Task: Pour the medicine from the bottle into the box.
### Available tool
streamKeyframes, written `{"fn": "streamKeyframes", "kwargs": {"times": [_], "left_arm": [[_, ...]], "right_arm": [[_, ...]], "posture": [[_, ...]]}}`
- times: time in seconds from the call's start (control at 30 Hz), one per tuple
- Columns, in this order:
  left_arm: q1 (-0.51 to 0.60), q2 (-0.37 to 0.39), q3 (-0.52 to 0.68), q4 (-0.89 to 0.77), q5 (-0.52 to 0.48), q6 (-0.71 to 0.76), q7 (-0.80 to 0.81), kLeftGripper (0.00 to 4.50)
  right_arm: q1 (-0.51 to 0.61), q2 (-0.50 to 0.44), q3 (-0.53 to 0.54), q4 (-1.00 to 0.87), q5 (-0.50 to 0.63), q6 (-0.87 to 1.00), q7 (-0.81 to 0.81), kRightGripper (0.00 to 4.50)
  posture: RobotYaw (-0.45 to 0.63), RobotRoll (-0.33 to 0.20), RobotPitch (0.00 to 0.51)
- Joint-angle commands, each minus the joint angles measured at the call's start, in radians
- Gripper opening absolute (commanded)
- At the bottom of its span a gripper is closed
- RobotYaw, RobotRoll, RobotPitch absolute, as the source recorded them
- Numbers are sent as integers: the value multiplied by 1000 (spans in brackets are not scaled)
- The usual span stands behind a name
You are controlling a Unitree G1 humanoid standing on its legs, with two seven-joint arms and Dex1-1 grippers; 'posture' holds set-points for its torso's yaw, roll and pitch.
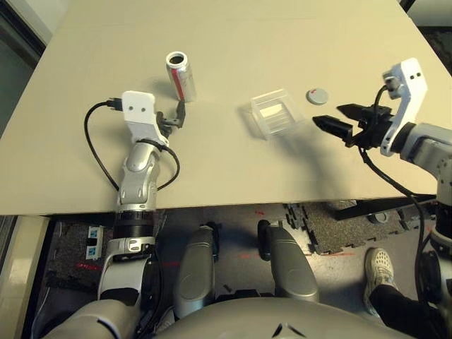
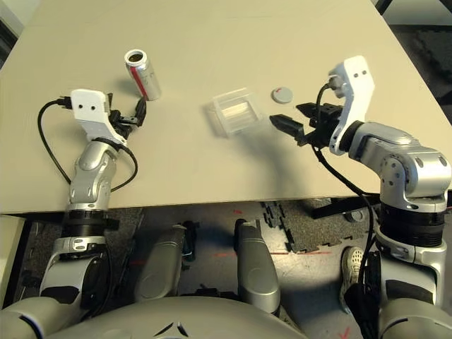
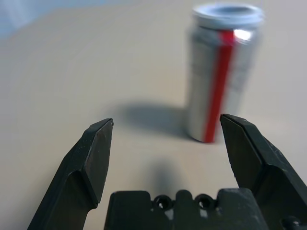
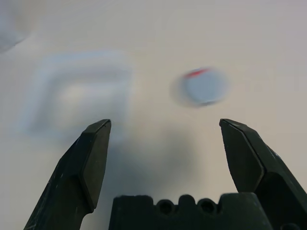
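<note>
The silver-grey bottle (image 1: 181, 76) with a red stripe stands upright on the table at the back left, and its dark mouth is uncovered. My left gripper (image 1: 176, 115) is open just in front of it, apart from it. In the left wrist view the bottle (image 3: 223, 72) stands beyond the open fingers (image 3: 96, 158), off toward one of them. The clear plastic box (image 1: 275, 113) lies in the middle of the table. Its round grey cap (image 1: 317, 95) with a red mark lies just right of the box. My right gripper (image 1: 330, 115) is open beside the box and cap, holding nothing.
The tan table (image 1: 233, 176) has bare surface in front of the bottle and box, up to its front edge. A black cable (image 1: 95, 148) loops from my left wrist over the table. A person's shoe (image 1: 381, 265) shows on the floor at lower right.
</note>
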Motion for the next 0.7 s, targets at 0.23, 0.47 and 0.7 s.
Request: {"fn": "streamKeyframes", "kwargs": {"times": [0.23, 0.47, 0.7], "left_arm": [[-198, 161, 114, 415, -30, -134, 4, 4467], [-339, 267, 137, 732, -27, -266, -15, 4467], [-382, 277, 133, 819, -28, -314, -20, 4467]], "right_arm": [[-30, 76, -71, 269, -178, -378, -280, 4500], [-36, 40, -109, 477, -236, -581, -373, 4500], [-3, 40, -133, 546, -229, -680, -392, 4500]], "posture": [[41, 0, 278], [30, 0, 292], [1, 0, 288]]}}
